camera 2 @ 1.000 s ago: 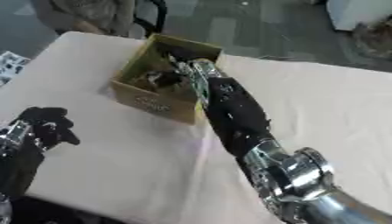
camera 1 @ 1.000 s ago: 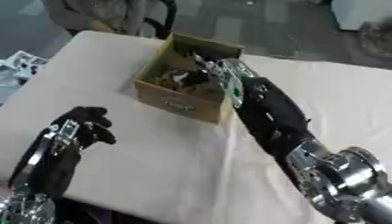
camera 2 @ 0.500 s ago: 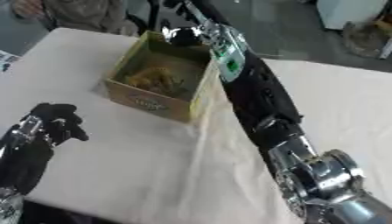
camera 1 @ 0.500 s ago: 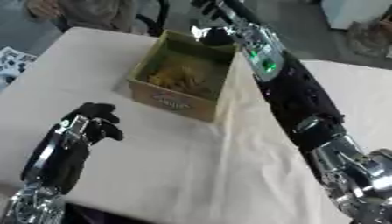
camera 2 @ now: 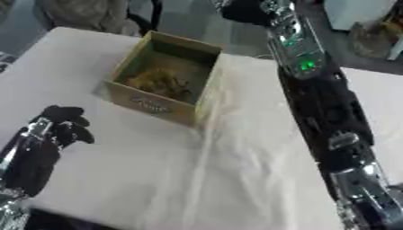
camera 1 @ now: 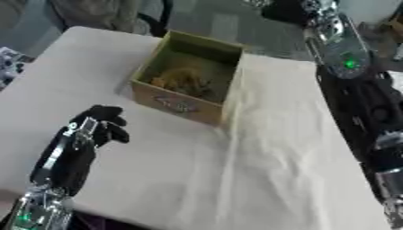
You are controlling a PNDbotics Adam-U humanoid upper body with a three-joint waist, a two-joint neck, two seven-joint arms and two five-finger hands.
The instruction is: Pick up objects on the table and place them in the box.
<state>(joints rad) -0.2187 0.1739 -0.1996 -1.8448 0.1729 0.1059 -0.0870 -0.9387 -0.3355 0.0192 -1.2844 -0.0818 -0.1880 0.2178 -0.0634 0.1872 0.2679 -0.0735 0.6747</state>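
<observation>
- The box (camera 1: 189, 83) stands in the upper middle of the frame on the cloth-covered table (camera 1: 260, 170), open side up. It is nearly square, with the labelled wall facing the lower edge.
- Inside the box lies a heap of brownish-yellow objects (camera 1: 182, 80); what each one is cannot be made out. They sit toward the near, labelled end.
- The left hand (camera 1: 98, 128) shows at the lower left, hovering over or resting on the cloth, its dark fingers curled in on themselves with nothing between them. It lies below and to the left of the box, apart from it, with bare cloth between.
- The right arm (camera 2: 315, 90) runs down the right side of the frame from the upper edge, with a green light (camera 2: 305, 66) on its silver part. It passes to the right of the box without touching it.
- The right hand (camera 2: 244, 10) is only a dark blurred shape at the top edge, beyond the far end of the box; whether its fingers are spread or closed cannot be told.
- Open cloth fills the middle and lower right of the frame, creased in a ridge running down from the box's near right corner.
- The table's far edge runs just behind the box; its left edge slants down the left side of the frame.
</observation>
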